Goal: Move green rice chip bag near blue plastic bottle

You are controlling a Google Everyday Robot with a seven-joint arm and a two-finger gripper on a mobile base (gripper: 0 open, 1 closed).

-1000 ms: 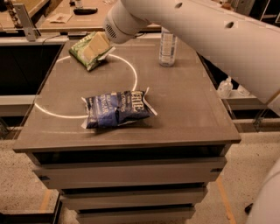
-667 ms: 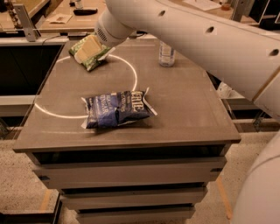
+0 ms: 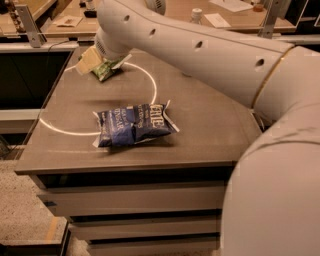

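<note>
The bag point(image 3: 107, 69) lies at the far left corner of the surface point(image 3: 60, 150), close to the left edge and the back edge. The hand point(image 3: 89, 59) sits right on it from the right side, touching it and covering much of it. Whether the hand is spread or pinching the bag cannot be told. The part of the bag that shows runs on a slant, from near-left to far-right, with a white edge at its right end; its full length is hidden.

The bottle point(image 3: 196, 14) stands farther right along the back, well apart from the bag. Only its white cap shows above the arm point(image 3: 200, 50), which crosses the far right part of the surface.

A dark-blue chip bag point(image 3: 134, 125) lies flat in the middle, nearer the front edge, its long axis left to right. Bare surface lies between it and the bag, crossed by a white arc point(image 3: 154, 85). There is also open room to the right of the blue chip bag, up to the arm.
</note>
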